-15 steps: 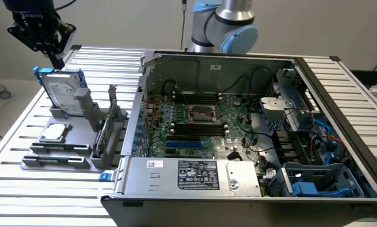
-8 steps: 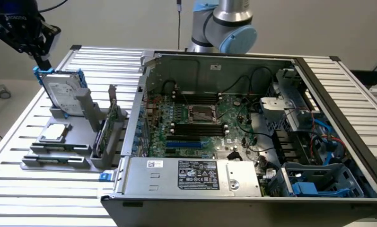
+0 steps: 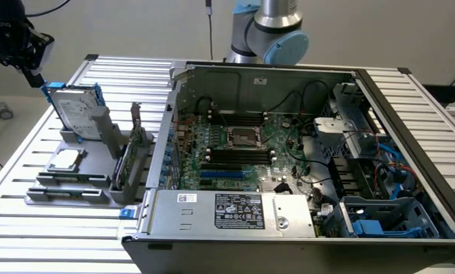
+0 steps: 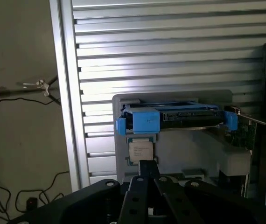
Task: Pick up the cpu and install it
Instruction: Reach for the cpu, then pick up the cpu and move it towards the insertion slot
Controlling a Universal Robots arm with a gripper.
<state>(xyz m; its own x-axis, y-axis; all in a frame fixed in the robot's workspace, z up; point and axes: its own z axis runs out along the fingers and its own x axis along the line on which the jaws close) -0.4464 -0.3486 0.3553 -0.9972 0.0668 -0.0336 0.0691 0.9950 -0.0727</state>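
I can read nothing from here: the print on the chip (image 4: 140, 151) and the hard drive (image 3: 79, 117) just ahead of the jaws, and the black label (image 3: 240, 211) on the power supply (image 3: 183, 221) well away from them, is too small to make out.

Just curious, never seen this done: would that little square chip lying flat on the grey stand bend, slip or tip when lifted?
The cpu looks like a thin plate with a metal top, so probably stiff and light. Lying flat on the grey stand, it seems unlikely to roll or tip. Its smooth top may be slippery.
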